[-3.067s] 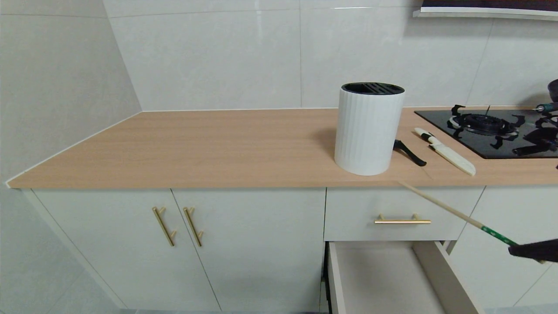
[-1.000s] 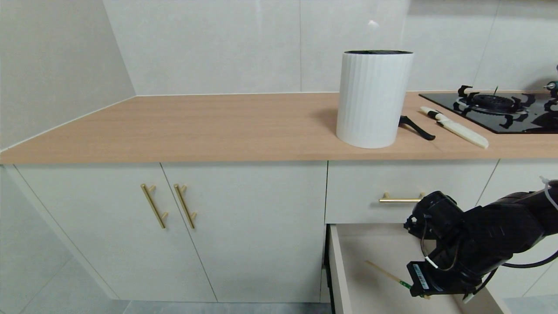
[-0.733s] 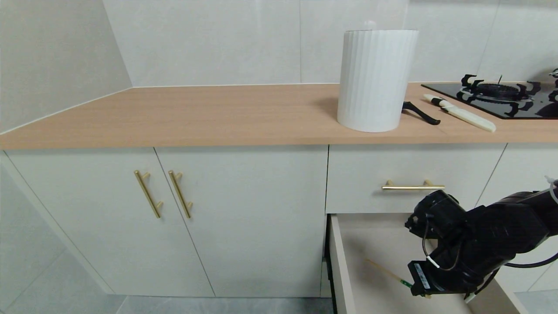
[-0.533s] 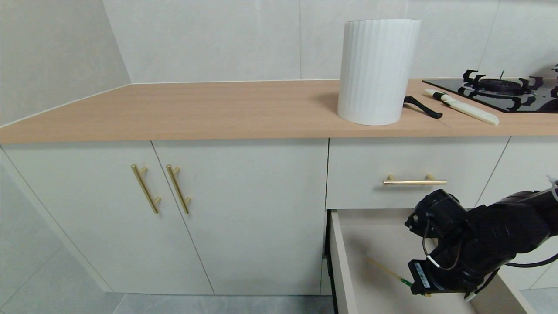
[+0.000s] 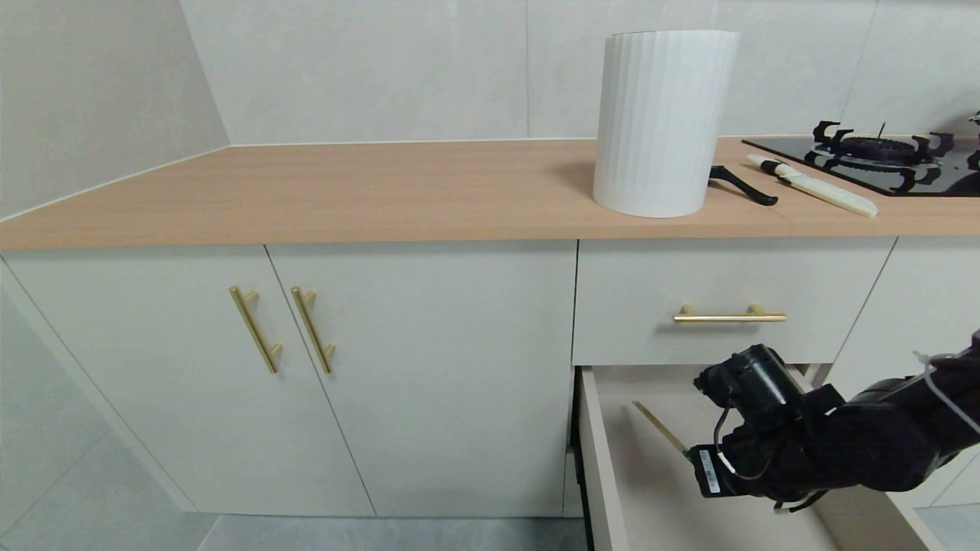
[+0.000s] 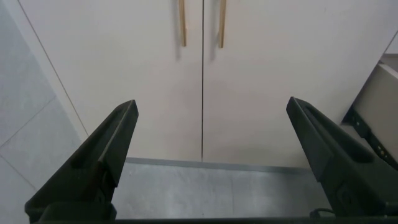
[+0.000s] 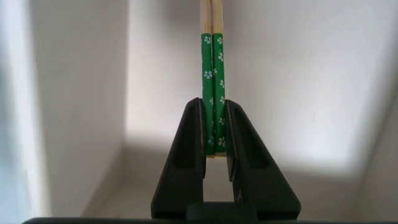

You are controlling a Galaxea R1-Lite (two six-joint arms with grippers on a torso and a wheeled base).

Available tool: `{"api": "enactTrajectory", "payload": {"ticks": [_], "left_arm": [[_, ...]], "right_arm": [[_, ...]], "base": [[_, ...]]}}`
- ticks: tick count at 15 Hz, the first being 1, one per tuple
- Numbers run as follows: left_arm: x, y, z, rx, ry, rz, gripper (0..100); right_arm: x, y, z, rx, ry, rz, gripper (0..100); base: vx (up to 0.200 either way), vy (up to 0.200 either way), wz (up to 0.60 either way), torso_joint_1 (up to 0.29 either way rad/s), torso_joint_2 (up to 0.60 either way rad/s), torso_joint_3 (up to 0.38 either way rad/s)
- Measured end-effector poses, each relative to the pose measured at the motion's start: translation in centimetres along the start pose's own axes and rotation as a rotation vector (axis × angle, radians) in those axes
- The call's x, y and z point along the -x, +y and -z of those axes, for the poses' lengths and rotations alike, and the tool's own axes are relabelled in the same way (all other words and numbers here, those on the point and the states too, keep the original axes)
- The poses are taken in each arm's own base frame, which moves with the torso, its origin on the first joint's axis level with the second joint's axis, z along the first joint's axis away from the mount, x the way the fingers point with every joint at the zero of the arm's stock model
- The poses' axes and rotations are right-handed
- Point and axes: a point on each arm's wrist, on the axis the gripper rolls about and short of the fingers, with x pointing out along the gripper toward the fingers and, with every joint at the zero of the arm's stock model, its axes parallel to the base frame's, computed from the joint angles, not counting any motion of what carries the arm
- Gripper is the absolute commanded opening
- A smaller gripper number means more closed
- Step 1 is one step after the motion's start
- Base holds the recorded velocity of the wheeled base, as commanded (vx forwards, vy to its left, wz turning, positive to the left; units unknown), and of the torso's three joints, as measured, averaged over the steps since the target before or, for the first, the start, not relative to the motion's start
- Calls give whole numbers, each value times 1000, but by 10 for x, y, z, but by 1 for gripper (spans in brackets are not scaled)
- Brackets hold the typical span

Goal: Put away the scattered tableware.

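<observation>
Your right gripper point(image 7: 213, 111) is clamped on the green end of the chopsticks point(image 7: 212, 56), which are inside the pulled-out drawer point(image 5: 599, 459). They look light, stiff and smooth, so this hold near the end, both sticks together, seems good. Your left gripper point(image 6: 211, 104) is spread wide.

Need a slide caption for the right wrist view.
Right gripper shut on a pair of green-banded chopsticks, held inside the open drawer.
</observation>
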Motion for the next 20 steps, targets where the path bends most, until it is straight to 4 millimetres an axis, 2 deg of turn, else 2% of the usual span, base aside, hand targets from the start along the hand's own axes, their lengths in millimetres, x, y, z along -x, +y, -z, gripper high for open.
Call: {"api": "enactTrajectory", "payload": {"ticks": [9,14,15,20], "left_arm": [[0,0,0,0,0,0,100],[0,0,0,0,0,0,100],[0,0,0,0,0,0,100],[0,0,0,0,0,0,100]], "right_arm": [[-79,19,19,20,22,61,0],[-98,20,23,14,8,78,0],[-99,20,24,15,12,80,100],[-96,19,23,-9,4,78,100]], "base": [[0,0,0,0,0,0],[0,0,0,0,0,0],[0,0,0,0,0,0],[0,0,0,0,0,0]]}}
